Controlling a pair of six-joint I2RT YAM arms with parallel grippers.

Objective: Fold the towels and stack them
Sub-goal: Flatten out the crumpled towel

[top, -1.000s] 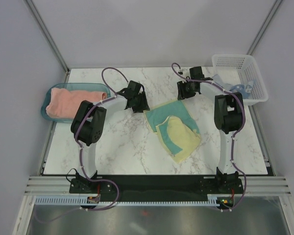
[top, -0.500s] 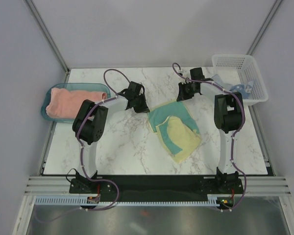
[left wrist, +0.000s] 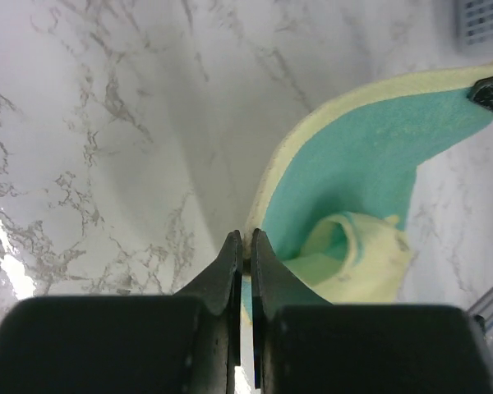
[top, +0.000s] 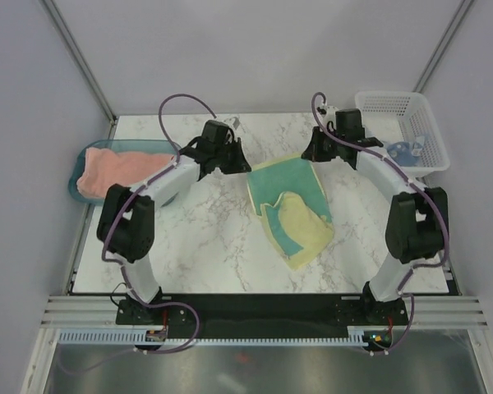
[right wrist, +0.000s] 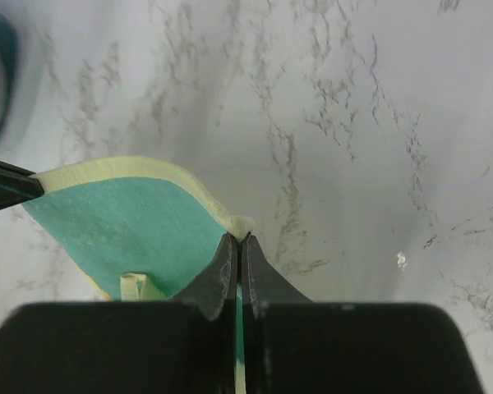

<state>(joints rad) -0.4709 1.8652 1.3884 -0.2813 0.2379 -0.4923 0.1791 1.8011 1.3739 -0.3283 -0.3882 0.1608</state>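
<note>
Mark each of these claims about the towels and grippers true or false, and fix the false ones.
1. The left gripper and the right gripper are each shut on an edge of the yellow-and-teal towel. True.
2. The light blue towel sits in the white basket. True.
3. The pink towel lies in the white basket as well. False: it lies in the teal tray, on the left side.
4. The yellow-and-teal towel lies spread out in a single flat layer. False: part of it is doubled over itself, and both grippers hold its far edge.
</note>
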